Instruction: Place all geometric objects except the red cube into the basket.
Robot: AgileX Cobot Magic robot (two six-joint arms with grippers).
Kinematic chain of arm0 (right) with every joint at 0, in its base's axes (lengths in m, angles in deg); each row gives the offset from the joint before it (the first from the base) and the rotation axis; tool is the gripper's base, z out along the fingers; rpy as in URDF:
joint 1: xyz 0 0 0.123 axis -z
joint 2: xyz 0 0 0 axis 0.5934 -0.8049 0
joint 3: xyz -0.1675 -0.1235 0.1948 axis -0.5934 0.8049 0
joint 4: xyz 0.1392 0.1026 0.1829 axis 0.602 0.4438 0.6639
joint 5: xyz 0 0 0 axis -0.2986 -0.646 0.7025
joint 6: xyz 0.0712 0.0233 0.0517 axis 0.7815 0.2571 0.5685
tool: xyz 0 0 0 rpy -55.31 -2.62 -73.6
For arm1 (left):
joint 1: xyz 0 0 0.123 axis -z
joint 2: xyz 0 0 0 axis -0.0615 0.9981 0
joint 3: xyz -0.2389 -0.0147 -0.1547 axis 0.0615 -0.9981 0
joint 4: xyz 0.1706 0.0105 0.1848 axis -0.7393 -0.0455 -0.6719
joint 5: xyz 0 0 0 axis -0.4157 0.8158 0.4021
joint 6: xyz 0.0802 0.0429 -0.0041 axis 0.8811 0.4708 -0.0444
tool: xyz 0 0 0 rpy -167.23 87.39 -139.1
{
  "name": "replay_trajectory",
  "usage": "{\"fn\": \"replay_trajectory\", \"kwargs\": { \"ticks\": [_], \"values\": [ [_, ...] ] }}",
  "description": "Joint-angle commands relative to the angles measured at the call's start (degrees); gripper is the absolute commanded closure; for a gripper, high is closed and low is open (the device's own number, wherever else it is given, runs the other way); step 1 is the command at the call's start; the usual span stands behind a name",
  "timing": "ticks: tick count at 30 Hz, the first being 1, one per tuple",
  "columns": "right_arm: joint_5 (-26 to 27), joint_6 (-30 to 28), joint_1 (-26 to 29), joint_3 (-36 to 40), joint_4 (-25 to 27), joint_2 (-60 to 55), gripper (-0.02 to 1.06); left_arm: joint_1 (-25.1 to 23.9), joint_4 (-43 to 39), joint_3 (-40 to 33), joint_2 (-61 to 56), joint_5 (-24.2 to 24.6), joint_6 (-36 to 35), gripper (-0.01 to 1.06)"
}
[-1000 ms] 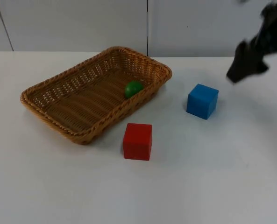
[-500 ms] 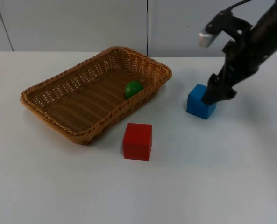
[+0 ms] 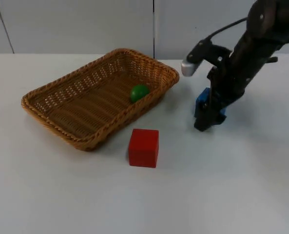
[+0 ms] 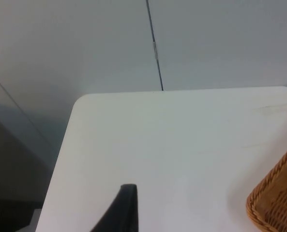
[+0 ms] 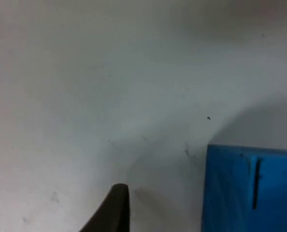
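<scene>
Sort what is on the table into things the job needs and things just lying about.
Job:
- blue cube, right gripper down at it
- green ball, already in the basket
- wicker basket
- left gripper, waiting near the table's corner

Lying about:
- red cube, stays on the white table

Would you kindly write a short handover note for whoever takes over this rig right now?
Right tool: down at the blue cube, fingers around it; grip not confirmed.
Left tool: waiting over the table's far corner beside the basket.
Things: green ball lies in the basket; red cube stands on the table in front of it.
Done: green ball is in.
Left: put the blue cube into the basket; leave the red cube.
</scene>
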Motion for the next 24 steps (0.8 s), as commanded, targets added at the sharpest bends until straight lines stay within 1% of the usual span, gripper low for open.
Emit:
{"fn": "replay_trajectory", "kwargs": {
  "ticks": [1,2,3,4,5,6,7,8,10,14,16,19,20,21,22,23,24],
  "values": [
    [0.33,0.74,-0.29,-0.27,-0.87,0.45,0.08,-0.15,-0.54,-0.12,-0.11,0.03,-0.54,0.0],
    [0.17,0.74,-0.29,-0.27,-1.42,0.36,0.23,-0.15,-0.54,-0.12,-0.11,0.03,-0.54,0.0],
    [0.07,1.16,-0.29,-0.27,-1.36,0.36,0.42,-0.15,-0.54,-0.12,-0.11,0.03,-0.54,0.0],
    [0.58,3.03,-0.29,-0.27,-1.88,0.36,0.73,-0.15,-0.54,-0.12,-0.11,0.03,-0.54,0.0],
    [0.58,3.03,-0.29,-0.27,-1.88,0.36,0.73,-0.15,-0.54,-0.12,-0.11,0.03,-0.54,0.0],
    [1.45,6.16,-0.29,-0.27,-2.5,0.36,1.06,-0.15,-0.54,-0.12,-0.11,0.03,-0.54,0.0],
    [2.12,8.19,-0.29,-0.27,-2.63,0.63,1.02,-0.15,-0.54,-0.12,-0.11,0.03,-0.54,0.0],
    [2.11,8.61,-0.29,-0.27,-2.63,1.62,1.0,-0.15,-0.54,-0.12,-0.11,0.03,-0.54,0.0],
    [2.11,8.75,-0.29,-0.27,-2.63,2.16,1.0,-0.15,-0.54,-0.12,-0.11,0.03,-0.54,0.0],
    [2.1,9.51,-0.29,-0.27,-2.52,10.41,1.0,-0.15,-0.54,-0.12,-0.11,0.03,-0.54,0.0],
    [2.03,10.59,-0.29,-0.27,-2.52,12.6,1.0,-0.15,-0.54,-0.12,-0.11,0.03,-0.54,0.0],
    [1.82,14.61,-0.18,-0.27,-2.4,20.74,1.0,-0.15,-0.54,-0.12,-0.11,-0.07,-0.54,0.0],
    [1.82,14.61,-0.18,-0.27,-2.4,20.74,1.0,-0.15,-0.54,-0.12,-0.11,-0.07,-0.54,0.0],
    [1.82,16.64,-0.18,-0.27,-1.39,22.88,1.0,-0.15,-0.54,-0.12,-0.11,-0.31,-0.54,0.0],
    [1.82,18.49,-0.18,-0.27,0.69,25.02,1.0,-0.15,-0.54,-0.12,-0.11,-0.42,-0.54,0.0],
    [1.93,20.08,-0.18,-0.27,3.23,26.54,1.0,-0.15,-0.54,-0.12,-0.11,-0.65,-0.54,0.0],
    [2.24,23.61,-0.18,-0.17,7.11,28.31,1.0,-0.15,-0.54,-0.12,-0.11,-0.94,-0.54,0.0]
  ]
}}
